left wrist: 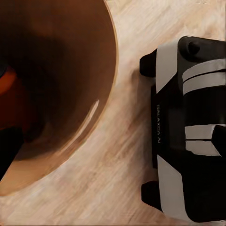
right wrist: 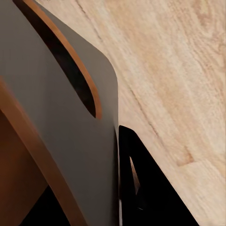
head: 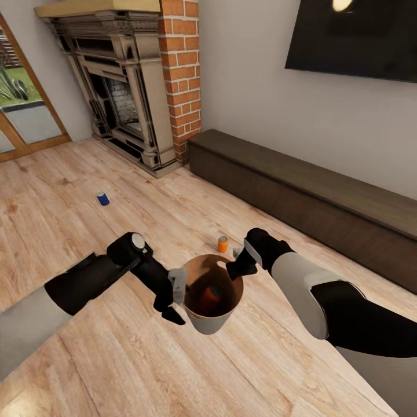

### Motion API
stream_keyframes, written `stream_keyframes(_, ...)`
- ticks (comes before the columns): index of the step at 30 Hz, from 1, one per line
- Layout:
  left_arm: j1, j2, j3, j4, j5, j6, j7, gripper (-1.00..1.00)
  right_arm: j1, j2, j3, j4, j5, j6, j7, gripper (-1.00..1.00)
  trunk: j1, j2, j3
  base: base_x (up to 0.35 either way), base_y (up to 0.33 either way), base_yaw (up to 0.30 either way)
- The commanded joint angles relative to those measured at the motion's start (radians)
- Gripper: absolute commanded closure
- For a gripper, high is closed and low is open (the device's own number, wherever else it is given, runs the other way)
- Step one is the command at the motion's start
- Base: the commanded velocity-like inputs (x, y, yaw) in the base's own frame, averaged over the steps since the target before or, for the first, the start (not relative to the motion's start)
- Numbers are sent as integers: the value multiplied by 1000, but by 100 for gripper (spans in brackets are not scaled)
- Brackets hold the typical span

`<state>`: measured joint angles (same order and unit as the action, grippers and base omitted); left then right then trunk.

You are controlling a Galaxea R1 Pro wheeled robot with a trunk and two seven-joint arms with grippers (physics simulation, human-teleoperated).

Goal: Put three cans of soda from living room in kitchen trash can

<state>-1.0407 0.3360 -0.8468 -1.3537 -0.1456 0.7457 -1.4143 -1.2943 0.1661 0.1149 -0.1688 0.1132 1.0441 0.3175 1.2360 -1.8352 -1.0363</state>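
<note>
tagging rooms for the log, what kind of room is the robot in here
Most likely a living room: an ornate stone fireplace beside a red brick column, a long low dark cabinet under a black wall screen, and a light wood floor.

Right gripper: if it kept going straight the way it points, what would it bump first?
Probably the trash can: the right gripper sits at its rim already, fingers against the grey wall.

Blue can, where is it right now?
In the head view the blue can stands alone on the wood floor, left of centre, in front of the fireplace, far from the bin held by the right gripper.
</note>
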Motion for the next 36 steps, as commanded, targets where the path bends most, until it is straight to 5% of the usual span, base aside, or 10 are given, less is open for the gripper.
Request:
stream_keyframes(1,27,14,24,-33,1,-1,-3,-100,0,0,-11,0,-25,3,5,100,0,0,0,0,0,0)
stream_keyframes(9,249,56,414,-136,34,-60,-33,-100,3,-14,-13,0,-23,3,7,100,0,0,0,0,0,0)
stream_keyframes(13,293,56,810,28,157,-103,-45,-100,6,-27,-11,-1,-17,3,7,100,0,0,0,0,0,0)
stream_keyframes(14,294,56,849,58,164,-106,-33,-100,6,-31,-10,-1,-16,3,7,100,0,0,0,0,0,0)
stream_keyframes(16,298,54,928,141,177,-125,47,-100,7,-51,-10,-2,-16,3,6,100,0,0,0,0,0,0)
stream_keyframes(18,306,22,984,280,185,-227,345,-100,11,-113,-10,-2,-16,3,7,100,0,0,0,0,0,0)
stream_keyframes(21,309,-34,997,408,186,-340,580,-100,28,-154,-13,-4,-22,3,15,100,0,0,0,0,0,0)
stream_keyframes(23,312,-116,1003,630,187,-551,885,-100,65,-199,-16,-19,-26,3,20,100,0,0,0,0,0,0)
stream_keyframes(27,313,-180,943,957,186,-866,1144,-100,151,-243,-19,-65,-27,-30,21,100,0,0,0,0,0,0)
stream_keyframes(36,317,-195,876,1052,190,-967,1212,-100,276,-286,-62,-97,-29,-253,40,100,0,0,0,0,0,0)
